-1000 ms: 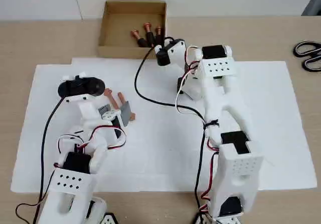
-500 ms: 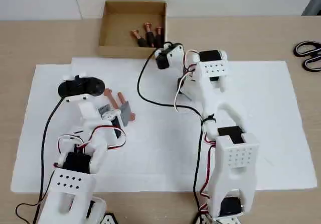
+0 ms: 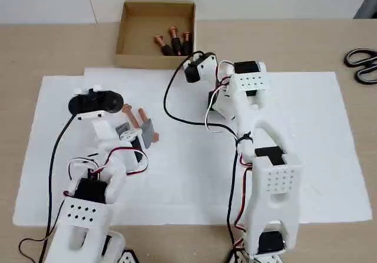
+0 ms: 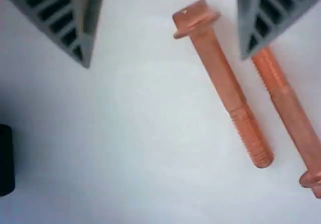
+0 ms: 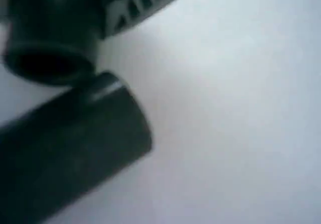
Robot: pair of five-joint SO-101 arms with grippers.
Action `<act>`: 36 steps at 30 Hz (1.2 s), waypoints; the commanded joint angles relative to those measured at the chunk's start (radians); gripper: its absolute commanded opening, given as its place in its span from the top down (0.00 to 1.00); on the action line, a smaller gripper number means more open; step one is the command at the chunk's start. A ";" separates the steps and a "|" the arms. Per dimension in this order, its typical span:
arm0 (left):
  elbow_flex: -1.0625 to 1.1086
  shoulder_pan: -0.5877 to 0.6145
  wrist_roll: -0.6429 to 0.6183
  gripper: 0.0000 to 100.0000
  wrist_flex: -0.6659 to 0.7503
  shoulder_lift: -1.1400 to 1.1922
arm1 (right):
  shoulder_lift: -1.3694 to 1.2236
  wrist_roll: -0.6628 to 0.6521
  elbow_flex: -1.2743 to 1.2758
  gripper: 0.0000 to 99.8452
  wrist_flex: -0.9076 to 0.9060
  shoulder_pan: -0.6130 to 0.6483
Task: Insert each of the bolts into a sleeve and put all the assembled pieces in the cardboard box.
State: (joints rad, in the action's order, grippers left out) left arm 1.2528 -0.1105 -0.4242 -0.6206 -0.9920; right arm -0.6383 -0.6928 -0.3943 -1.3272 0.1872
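Left hand (image 4: pixel 165 56) spread wide — bolt (image 4: pixel 223 83) between, untouched.

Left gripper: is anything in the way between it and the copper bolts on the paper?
No, nothing visible. The left gripper hangs open over the white paper. One bolt lies bare in the gap between its fingers; the other bolt has an end hidden under one finger.
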 commanded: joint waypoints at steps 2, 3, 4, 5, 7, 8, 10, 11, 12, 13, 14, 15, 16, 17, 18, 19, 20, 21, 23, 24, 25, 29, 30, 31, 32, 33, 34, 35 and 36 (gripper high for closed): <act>-0.018 0.008 -0.003 0.82 0.012 -0.023 | 0.007 -0.006 0.003 1.00 -0.039 -0.012; -0.018 0.008 -0.003 0.82 0.012 -0.023 | 0.007 -0.006 -0.014 1.00 -0.062 -0.016; -0.018 0.008 -0.003 0.82 0.012 -0.023 | 0.007 -0.005 -0.044 1.00 -0.099 -0.022; -0.018 0.008 -0.003 0.82 0.012 -0.023 | 0.007 -0.005 -0.083 1.00 -0.145 -0.028; -0.018 0.008 -0.003 0.82 0.012 -0.023 | 0.007 -0.002 -0.181 1.00 -0.251 -0.042; -0.018 0.006 -0.003 0.82 0.012 -0.023 | 0.007 -0.002 -0.235 1.00 -0.306 -0.048; -0.019 0.006 -0.003 0.82 0.012 -0.023 | 0.007 0.009 -0.304 1.00 -0.354 -0.056; -0.019 0.006 -0.005 0.82 0.012 -0.023 | 0.008 0.034 -0.313 1.00 -0.352 -0.062; -0.019 0.006 -0.006 0.82 0.011 -0.023 | 0.012 0.051 -0.319 1.00 -0.352 -0.067; -0.021 0.006 -0.006 0.82 0.011 -0.023 | 0.025 0.064 -0.322 1.00 -0.355 -0.067; -0.022 0.006 -0.006 0.82 0.011 -0.023 | 0.045 0.078 -0.322 1.00 -0.360 -0.070; -0.024 0.006 -0.006 0.82 0.011 -0.023 | 0.073 0.097 -0.318 1.00 -0.360 -0.071; -0.024 0.006 -0.006 0.82 0.011 -0.023 | 0.105 0.117 -0.311 1.00 -0.361 -0.071; -0.027 0.006 -0.006 0.82 0.011 -0.023 | 0.139 0.132 -0.301 1.00 -0.361 -0.071; -0.038 0.006 -0.006 0.82 0.000 -0.023 | 0.176 0.146 -0.285 1.00 -0.361 -0.071; -0.056 0.006 -0.008 0.82 -0.032 -0.023 | 0.214 0.160 -0.267 1.00 -0.361 -0.065; -0.087 0.006 -0.008 0.82 -0.075 -0.020 | 0.252 0.175 -0.247 1.00 -0.361 -0.061; -0.122 0.006 -0.011 0.82 -0.127 -0.017 | 0.291 0.193 -0.226 1.00 -0.361 -0.051; -0.189 0.006 -0.049 0.82 -0.230 -0.015 | 0.367 0.226 -0.164 1.00 -0.363 -0.033; -0.217 0.008 -0.066 0.82 -0.272 -0.015 | 0.404 0.242 -0.130 1.00 -0.363 -0.021; -0.239 0.011 -0.078 0.82 -0.302 -0.015 | 0.441 0.259 -0.100 1.00 -0.363 -0.008; -0.255 0.043 -0.083 0.82 -0.318 -0.015 | 0.558 0.338 0.029 1.00 -0.358 0.028; -0.251 0.044 -0.083 0.82 -0.319 -0.015 | 0.572 0.359 0.063 1.00 -0.355 0.031; -0.248 0.044 -0.083 0.82 -0.321 -0.015 | 0.573 0.381 0.092 1.00 -0.354 0.031; -0.243 0.044 -0.081 0.82 -0.321 -0.015 | 0.573 0.397 0.120 1.00 -0.352 0.030; -0.240 0.044 -0.081 0.82 -0.319 -0.015 | 0.573 0.413 0.147 1.00 -0.346 0.028; -0.240 0.041 -0.081 0.82 -0.319 -0.015 | 0.572 0.425 0.181 1.00 -0.332 0.027; -0.240 0.038 -0.081 0.82 -0.319 -0.015 | 0.570 0.433 0.210 1.00 -0.314 0.027; -0.240 0.037 -0.081 0.82 -0.318 -0.017 | 0.565 0.439 0.239 1.00 -0.295 0.027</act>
State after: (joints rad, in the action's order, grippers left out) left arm 1.0487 -0.0752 -0.4994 -0.9383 -0.9920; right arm -0.1243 -0.2862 -0.2071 -1.6648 0.2056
